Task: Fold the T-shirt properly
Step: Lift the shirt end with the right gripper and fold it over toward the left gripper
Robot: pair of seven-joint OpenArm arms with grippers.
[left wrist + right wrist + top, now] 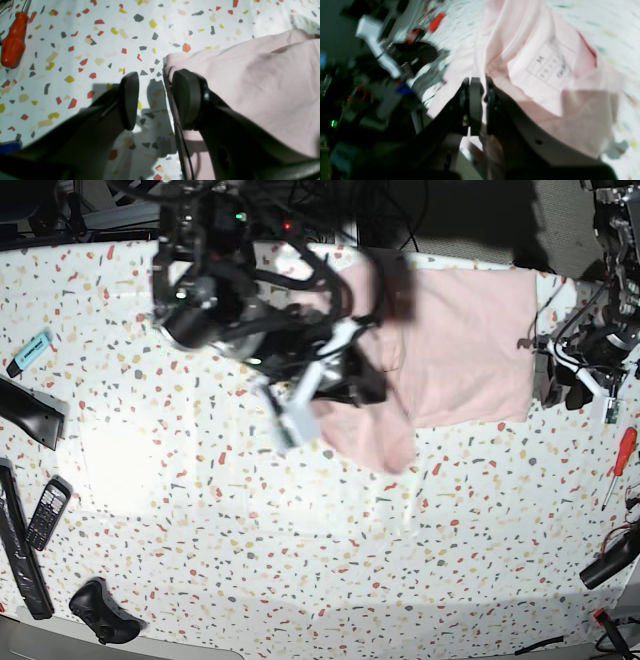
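The right arm reaches in from the far side of the speckled surface (300,560) and hangs over the middle of it, its right gripper (480,100) with fingers (475,100) pressed together on a fold of the T-shirt (450,350), the pinched cloth lifted off the surface. The left arm sits low at the shirt's outer edge, and the left gripper (155,100) has its fingers (130,100) partly open and holding nothing; one finger stands over bare surface, the other rests at or over the shirt's hem, and contact cannot be confirmed. The T-shirt is pale pink, partly flat toward the far edge of the surface, with one part bunched and drawn up toward the right gripper. The wrist view shows creases and a printed size label on the inner neck area. An orange-handled screwdriver (13,41) lies on the surface, well apart from the shirt and beyond the left gripper.
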